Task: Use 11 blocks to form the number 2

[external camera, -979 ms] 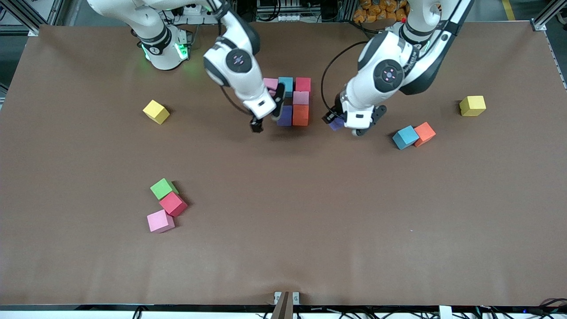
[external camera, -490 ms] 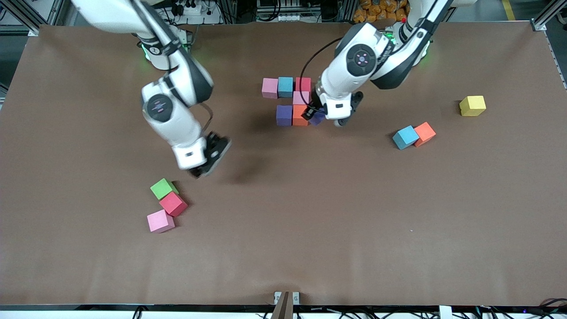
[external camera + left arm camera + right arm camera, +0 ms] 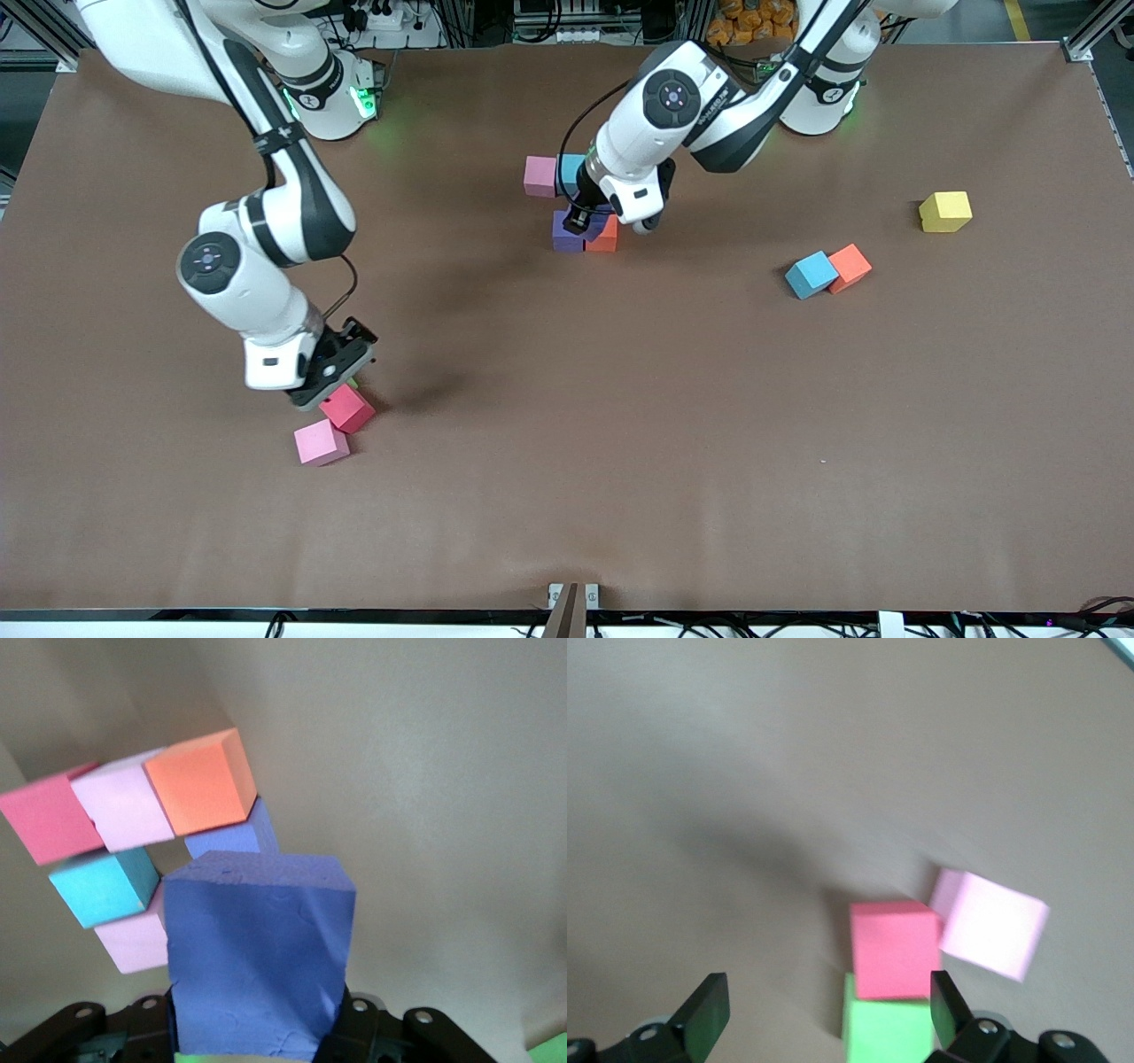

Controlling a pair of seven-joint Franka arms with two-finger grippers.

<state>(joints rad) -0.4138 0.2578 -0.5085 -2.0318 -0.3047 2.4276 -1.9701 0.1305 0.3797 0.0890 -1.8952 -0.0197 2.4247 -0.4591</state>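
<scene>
My left gripper (image 3: 588, 221) is shut on a purple block (image 3: 257, 957) and holds it over the partly built number 2. That figure shows a pink block (image 3: 539, 175), a light blue block (image 3: 102, 886), a crimson block (image 3: 49, 819), a second pink block (image 3: 124, 806), an orange block (image 3: 607, 239) and a purple block (image 3: 565, 236). My right gripper (image 3: 326, 379) hangs open high above a green cube (image 3: 888, 1028). Beside that cube lie a crimson block (image 3: 347, 408) and a pink block (image 3: 321, 442). A light blue block (image 3: 811, 274) and an orange block (image 3: 850, 266) touch each other toward the left arm's end.
A yellow cube (image 3: 944, 211) sits toward the left arm's end of the brown table (image 3: 620, 443). The left arm's wrist covers part of the figure in the front view.
My right arm swung away from the figure and came over the green, crimson and pink cubes. My left arm carried the purple block from beside the figure to over it.
</scene>
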